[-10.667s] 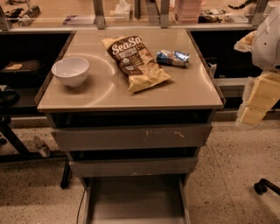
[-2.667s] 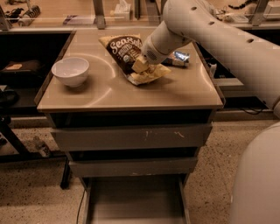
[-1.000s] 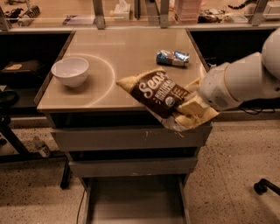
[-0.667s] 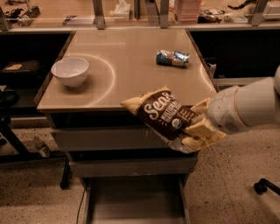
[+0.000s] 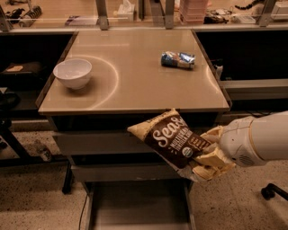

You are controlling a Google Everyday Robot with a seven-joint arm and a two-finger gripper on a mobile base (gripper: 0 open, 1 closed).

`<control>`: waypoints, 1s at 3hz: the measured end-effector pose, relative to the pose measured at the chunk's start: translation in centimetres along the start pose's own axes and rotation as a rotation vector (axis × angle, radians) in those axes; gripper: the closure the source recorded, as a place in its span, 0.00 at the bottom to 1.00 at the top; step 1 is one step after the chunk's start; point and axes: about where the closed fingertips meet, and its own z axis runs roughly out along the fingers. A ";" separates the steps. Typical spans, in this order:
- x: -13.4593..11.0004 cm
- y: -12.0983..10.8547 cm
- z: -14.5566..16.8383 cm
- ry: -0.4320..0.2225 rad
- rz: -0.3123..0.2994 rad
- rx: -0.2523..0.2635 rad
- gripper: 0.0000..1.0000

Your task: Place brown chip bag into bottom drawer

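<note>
Likely a robotics lab set in an office-style workspace. A grey metal cabinet topped by a tan bench (image 5: 135, 96) stands on speckled hard floor (image 5: 31, 202), its bottom drawer (image 5: 135, 211) pulled out. Behind the bench, a long counter carries a tissue box (image 5: 124, 9) and clutter. Right of the bench, a chair caster (image 5: 268, 192). Just below the bench's front edge, a robot's gripper (image 5: 211, 159) clasps a brown chip bag (image 5: 168, 137).

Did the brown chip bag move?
Yes: the crinkly brown chip bag, gripped by the end effector, moved off the tan tabletop and down, above the grey bottom drawer.
</note>
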 end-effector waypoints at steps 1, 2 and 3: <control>1.4 1.0 3.4 0.015 0.025 -0.058 1.00; 5.2 3.6 9.0 0.025 0.057 -0.131 1.00; 9.0 5.8 13.9 0.013 0.042 -0.159 1.00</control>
